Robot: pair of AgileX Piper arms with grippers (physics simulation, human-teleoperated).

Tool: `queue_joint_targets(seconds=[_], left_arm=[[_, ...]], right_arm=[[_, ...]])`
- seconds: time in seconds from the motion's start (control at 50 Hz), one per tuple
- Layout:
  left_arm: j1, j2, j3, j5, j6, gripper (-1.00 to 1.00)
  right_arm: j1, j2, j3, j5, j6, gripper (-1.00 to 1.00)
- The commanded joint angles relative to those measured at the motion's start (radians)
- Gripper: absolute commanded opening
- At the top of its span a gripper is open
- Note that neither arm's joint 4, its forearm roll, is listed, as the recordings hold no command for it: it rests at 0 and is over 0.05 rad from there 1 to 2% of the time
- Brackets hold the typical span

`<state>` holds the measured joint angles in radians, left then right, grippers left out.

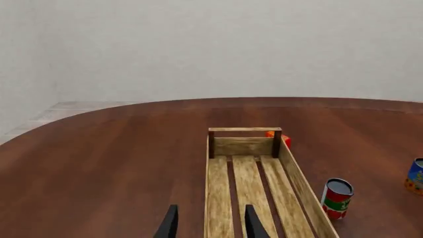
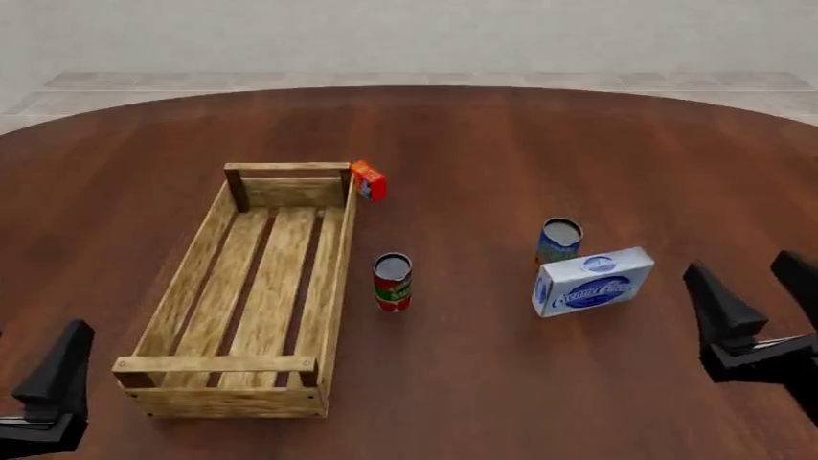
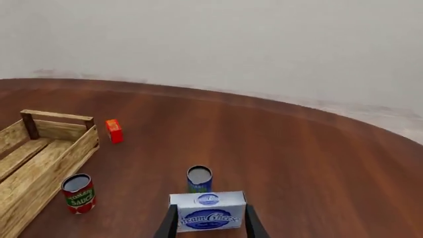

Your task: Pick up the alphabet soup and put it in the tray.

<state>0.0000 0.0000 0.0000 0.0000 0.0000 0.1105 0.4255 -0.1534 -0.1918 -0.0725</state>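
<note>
The alphabet soup (image 2: 558,240), a small blue-labelled can with a grey top, stands upright right of the table's middle, just behind a cream cheese box. It also shows in the right wrist view (image 3: 199,179) and at the edge of the left wrist view (image 1: 415,176). The tray (image 2: 343,268), a long light-wood slatted crate, lies empty at the left; it also shows in both wrist views (image 1: 300,183) (image 3: 59,153). My left gripper (image 1: 211,225) is open and empty at the tray's near end. My right gripper (image 2: 757,292) (image 3: 210,225) is open and empty, right of and nearer than the soup.
A white-and-blue cream cheese box (image 2: 592,281) lies in front of the soup, between it and my right gripper. A red-and-green can (image 2: 393,281) stands just right of the tray. A small orange-red box (image 2: 368,179) sits by the tray's far right corner.
</note>
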Motion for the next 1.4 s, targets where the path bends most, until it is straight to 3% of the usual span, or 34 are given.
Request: queue_joint_targets(seconds=[0.02, 0.26, 0.48, 0.76, 0.8, 0.86, 0.88, 1.1, 1.4], left_arm=[[0.000, 0.000, 0.000, 0.000, 0.000, 1.00], [0.000, 0.000, 0.000, 0.000, 0.000, 1.00], [0.000, 0.000, 0.000, 0.000, 0.000, 1.00], [0.000, 0.000, 0.000, 0.000, 0.000, 1.00], [0.000, 0.000, 0.000, 0.000, 0.000, 1.00], [0.000, 0.000, 0.000, 0.000, 0.000, 1.00], [0.000, 0.000, 0.000, 0.000, 0.000, 1.00], [0.000, 0.000, 0.000, 0.000, 0.000, 1.00], [0.000, 0.000, 0.000, 0.000, 0.000, 1.00]], right_arm=[[0.074, 0.241, -0.155, -0.048, -0.032, 1.00], [0.065, 0.340, -0.311, 0.030, -0.039, 1.00], [0.050, 0.448, -0.390, 0.064, 0.035, 1.00], [0.063, 0.519, -0.473, 0.123, 0.029, 1.00], [0.070, 0.540, -0.480, 0.128, 0.052, 1.00], [0.068, 0.554, -0.484, 0.122, 0.042, 1.00], [0.063, 0.593, -0.520, 0.141, 0.068, 1.00], [0.069, 0.728, -0.635, 0.193, -0.016, 1.00], [0.051, 0.816, -0.767, 0.296, 0.002, 1.00]])
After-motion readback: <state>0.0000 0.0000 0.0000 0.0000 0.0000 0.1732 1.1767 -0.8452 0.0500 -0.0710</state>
